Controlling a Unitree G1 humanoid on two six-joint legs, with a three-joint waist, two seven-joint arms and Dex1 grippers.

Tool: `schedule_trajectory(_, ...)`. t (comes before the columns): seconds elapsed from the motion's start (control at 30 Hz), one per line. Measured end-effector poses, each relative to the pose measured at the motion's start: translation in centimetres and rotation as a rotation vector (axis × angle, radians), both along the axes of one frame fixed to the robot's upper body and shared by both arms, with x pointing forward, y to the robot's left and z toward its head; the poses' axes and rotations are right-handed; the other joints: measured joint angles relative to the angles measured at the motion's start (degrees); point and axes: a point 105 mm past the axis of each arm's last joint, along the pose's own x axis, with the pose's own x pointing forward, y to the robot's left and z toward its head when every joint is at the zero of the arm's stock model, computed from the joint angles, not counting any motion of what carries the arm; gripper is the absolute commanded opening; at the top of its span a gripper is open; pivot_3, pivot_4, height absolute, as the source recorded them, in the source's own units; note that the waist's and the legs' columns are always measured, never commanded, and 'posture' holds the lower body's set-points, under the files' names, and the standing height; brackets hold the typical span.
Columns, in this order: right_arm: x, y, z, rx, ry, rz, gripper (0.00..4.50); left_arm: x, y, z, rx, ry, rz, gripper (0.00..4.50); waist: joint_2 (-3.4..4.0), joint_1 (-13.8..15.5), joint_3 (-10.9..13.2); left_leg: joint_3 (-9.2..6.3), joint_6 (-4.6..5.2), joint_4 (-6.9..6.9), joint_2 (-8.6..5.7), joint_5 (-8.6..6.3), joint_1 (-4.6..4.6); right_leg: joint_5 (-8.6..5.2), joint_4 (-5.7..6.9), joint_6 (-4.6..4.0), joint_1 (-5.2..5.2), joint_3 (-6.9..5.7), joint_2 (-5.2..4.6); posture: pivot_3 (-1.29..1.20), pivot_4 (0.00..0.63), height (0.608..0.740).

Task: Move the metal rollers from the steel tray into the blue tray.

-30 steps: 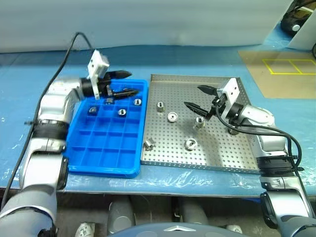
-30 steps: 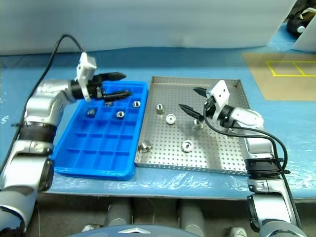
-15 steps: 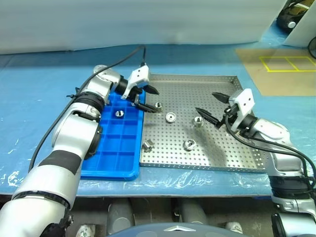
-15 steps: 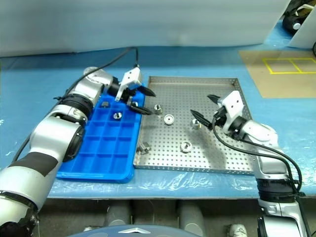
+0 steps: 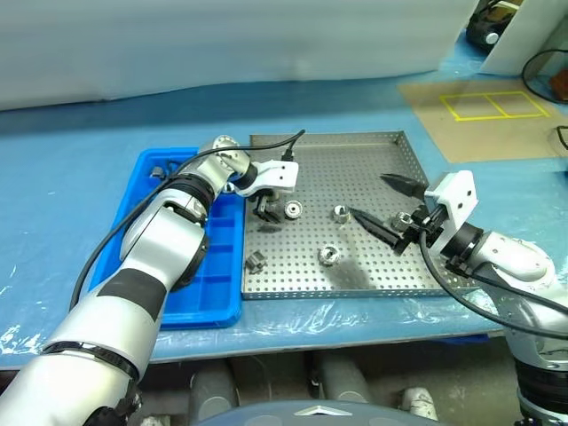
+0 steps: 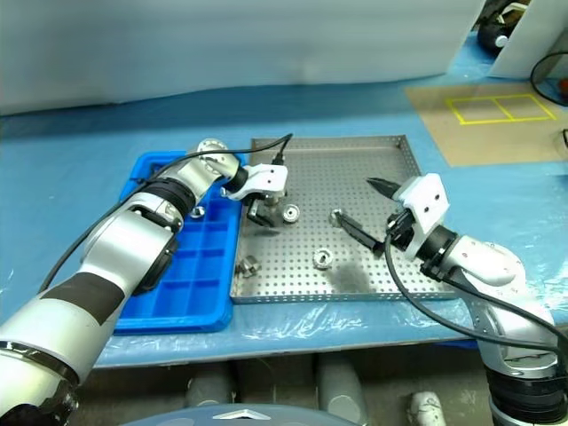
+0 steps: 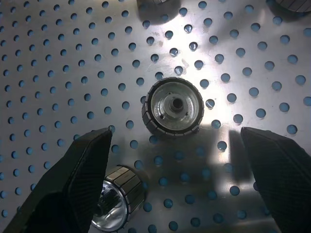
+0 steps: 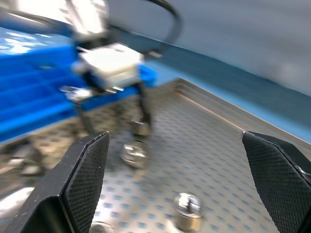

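Note:
The steel tray (image 5: 373, 160) lies in the middle, with the blue tray (image 5: 151, 275) against its left side. Several metal rollers rest on the perforated floor: one (image 5: 291, 209) by my left gripper, one (image 5: 340, 213) mid-tray, one (image 5: 329, 256) nearer me, one (image 5: 256, 260) at the left rim. My left gripper (image 5: 264, 211) points down at the tray's left part, open. In its wrist view a roller (image 7: 172, 107) sits between the spread fingers and another (image 7: 115, 204) lies beside one finger (image 7: 82, 174). My right gripper (image 5: 380, 204) hovers open and empty over the tray's right half.
My left arm and its black cable (image 5: 266, 146) lie across the blue tray and hide much of its grid. Both trays sit on a blue sheet (image 5: 89, 124) over the table. A brown floor patch with yellow lines (image 5: 484, 106) is at the far right.
My left gripper swung from above the blue tray over to the steel tray and tipped downward above a roller. The right gripper drew back toward the tray's near right. The camera also shifted.

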Motion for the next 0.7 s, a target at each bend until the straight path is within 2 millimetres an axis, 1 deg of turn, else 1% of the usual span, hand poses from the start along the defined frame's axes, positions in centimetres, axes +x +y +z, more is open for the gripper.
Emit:
schedule_trajectory(0.1, -0.6, 0.9, -0.4, -0.058, 0.054, 0.101, 4.48, 0.4, 0.6, 0.0, 0.008, -0.018, 0.034, 4.5, 0.0, -0.01, 0.0, 0.0, 0.11, 0.08, -0.01, -0.07, -0.04, 0.0, -0.01, 0.0, 0.0, 0.02, -0.02, -0.56, 0.15, 0.74)
schedule_trajectory(0.2, 0.0, 0.6, -0.3, -0.075, 0.064, 0.103, 4.48, 1.0, 1.4, -0.1, 0.031, -0.043, 0.076, 4.5, 0.0, 0.0, 0.0, 0.0, 0.17, 0.13, -0.04, -0.1, -0.07, 0.0, -0.02, -0.01, 0.0, 0.02, -0.05, -0.55, 0.15, 0.74)
schedule_trajectory(0.3, 0.1, 0.5, -0.3, -0.078, 0.065, 0.099, 4.48, 1.5, 2.6, -0.6, 0.058, -0.075, 0.12, 4.5, 0.0, 0.04, 0.0, 0.0, 0.21, 0.12, -0.03, -0.13, -0.11, 0.0, -0.07, -0.01, 0.0, 0.01, -0.05, -0.56, 0.15, 0.74)
schedule_trajectory(0.43, -0.1, 0.4, -0.9, -0.078, 0.086, 0.085, 4.48, 2.0, 2.7, -0.8, 0.076, -0.131, 0.143, 4.5, 0.0, -0.01, 0.0, 0.0, 0.27, 0.15, -0.04, -0.16, -0.11, 0.0, -0.09, -0.01, 0.01, 0.02, -0.05, -0.58, 0.15, 0.74)
schedule_trajectory(0.53, -0.2, 0.2, -1.3, -0.077, 0.101, 0.06, 4.48, 2.4, 2.9, -1.0, 0.117, -0.191, 0.148, 4.5, 0.01, -0.36, -0.01, 0.04, 0.24, 0.17, -0.05, -0.16, 0.1, 0.0, 0.0, 0.0, 0.08, 0.06, -0.03, -0.59, 0.15, 0.74)
schedule_trajectory(0.6, -0.2, 0.1, -1.4, -0.076, 0.103, 0.046, 4.48, 2.5, 3.0, -1.2, 0.114, -0.204, 0.16, 4.5, 0.01, -0.41, -0.01, 0.03, 0.23, 0.2, -0.08, -0.16, 0.3, -0.01, 0.02, 0.03, 0.23, 0.05, -0.03, -0.61, 0.15, 0.74)
schedule_trajectory(0.7, -0.6, 0.1, -1.8, -0.078, 0.109, 0.032, 4.48, 2.7, 2.9, -1.3, 0.114, -0.223, 0.175, 4.5, 0.0, -0.57, -0.01, 0.03, 0.25, 0.32, -0.2, -0.17, 0.32, -0.22, 0.0, 0.38, 0.29, 0.05, -0.04, -0.61, 0.15, 0.74)
